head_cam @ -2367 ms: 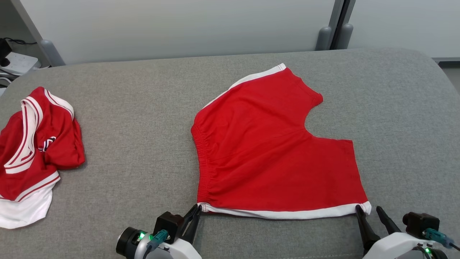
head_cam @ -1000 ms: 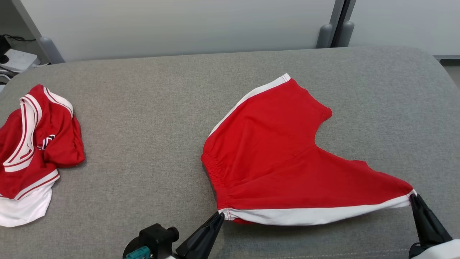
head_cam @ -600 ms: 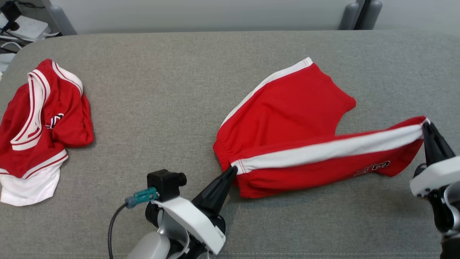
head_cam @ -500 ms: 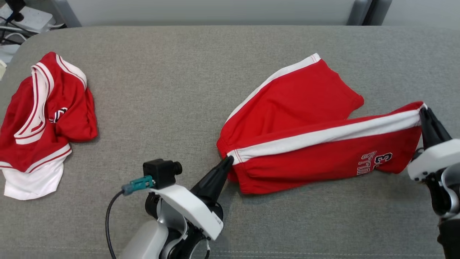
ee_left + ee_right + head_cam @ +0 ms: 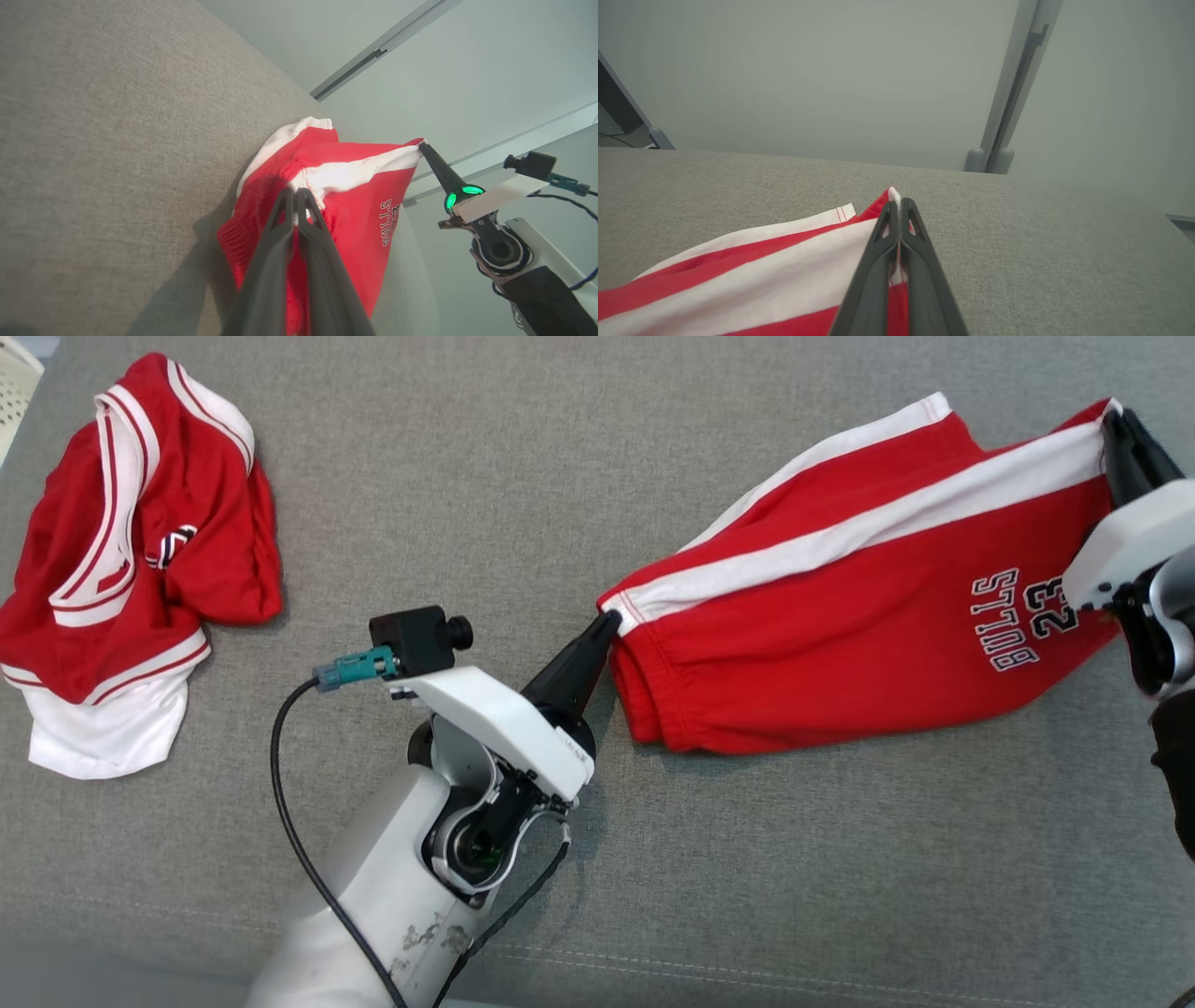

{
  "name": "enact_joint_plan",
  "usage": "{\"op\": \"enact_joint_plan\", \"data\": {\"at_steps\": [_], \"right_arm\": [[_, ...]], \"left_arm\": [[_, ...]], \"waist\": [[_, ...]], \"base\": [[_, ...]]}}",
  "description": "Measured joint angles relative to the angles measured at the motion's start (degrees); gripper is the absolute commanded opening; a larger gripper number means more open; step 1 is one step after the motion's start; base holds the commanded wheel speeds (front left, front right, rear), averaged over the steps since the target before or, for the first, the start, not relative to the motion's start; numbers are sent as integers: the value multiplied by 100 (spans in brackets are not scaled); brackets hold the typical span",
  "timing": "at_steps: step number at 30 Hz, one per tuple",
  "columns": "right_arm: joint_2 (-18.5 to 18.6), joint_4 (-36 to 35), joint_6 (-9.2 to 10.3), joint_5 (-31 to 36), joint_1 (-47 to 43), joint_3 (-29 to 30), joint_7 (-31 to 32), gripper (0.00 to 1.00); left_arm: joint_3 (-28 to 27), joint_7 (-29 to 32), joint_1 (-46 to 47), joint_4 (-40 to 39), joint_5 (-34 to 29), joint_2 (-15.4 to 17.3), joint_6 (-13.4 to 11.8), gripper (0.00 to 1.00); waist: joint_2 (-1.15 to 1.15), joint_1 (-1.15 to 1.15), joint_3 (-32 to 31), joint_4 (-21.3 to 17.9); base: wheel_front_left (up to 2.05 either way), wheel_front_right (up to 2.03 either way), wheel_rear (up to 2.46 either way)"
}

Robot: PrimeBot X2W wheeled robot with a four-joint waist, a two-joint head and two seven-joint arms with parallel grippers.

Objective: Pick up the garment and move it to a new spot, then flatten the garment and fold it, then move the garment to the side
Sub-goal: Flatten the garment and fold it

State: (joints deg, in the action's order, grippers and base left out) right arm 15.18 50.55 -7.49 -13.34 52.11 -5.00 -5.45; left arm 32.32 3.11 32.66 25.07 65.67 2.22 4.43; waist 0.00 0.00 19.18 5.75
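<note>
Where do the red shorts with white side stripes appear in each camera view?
Head view: red shorts at centre right, reaching the right edge.
Left wrist view: red shorts in the centre.
Right wrist view: red shorts at lower left.
Shared landmark: right gripper pinching the shorts' corner.

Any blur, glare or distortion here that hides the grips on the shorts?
Head view: even light, sharp, the print on the shorts readable. Left wrist view: tilted, soft shadow on the grey cushion beside the left tool. Right wrist view: no glare, right tool crisp on the shorts.
</note>
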Motion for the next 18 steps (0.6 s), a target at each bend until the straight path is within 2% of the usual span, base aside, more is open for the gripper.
{"op": "enact_joint_plan", "data": {"at_steps": [6, 10, 14, 15, 16, 17, 18], "right_arm": [[85, 812, -1, 241, 835, -348, -374, 0], [267, 1307, 0, 450, 1149, -358, -601, 0], [278, 1597, -1, 613, 1345, -313, -764, 0], [279, 1671, 0, 644, 1384, -289, -789, 5], [280, 1738, -1, 662, 1411, -274, -814, 14], [282, 1805, 0, 680, 1436, -255, -821, 23], [282, 1866, -1, 683, 1458, -231, -824, 35]], "left_arm": [[424, -458, 662, 325, 272, -16, -177, 0], [705, -712, 975, 464, 486, -44, -258, 0], [981, -776, 1150, 568, 635, -47, -314, 0], [1058, -777, 1177, 595, 665, -49, -325, 0], [1139, -777, 1198, 612, 704, -53, -325, 0], [1205, -789, 1220, 619, 770, -55, -325, 6], [1269, -821, 1245, 628, 818, -55, -325, 32]], "waist": [[0, 0, 372, 235], [0, 0, 509, 461], [0, 0, 628, 613], [0, 0, 650, 646], [0, 0, 668, 676], [0, 0, 687, 705], [0, 0, 706, 730]], "base": [[0, 0, 0], [0, 0, 0], [0, 0, 0], [0, 0, 0], [0, 0, 0], [0, 0, 0], [0, 0, 0]]}}
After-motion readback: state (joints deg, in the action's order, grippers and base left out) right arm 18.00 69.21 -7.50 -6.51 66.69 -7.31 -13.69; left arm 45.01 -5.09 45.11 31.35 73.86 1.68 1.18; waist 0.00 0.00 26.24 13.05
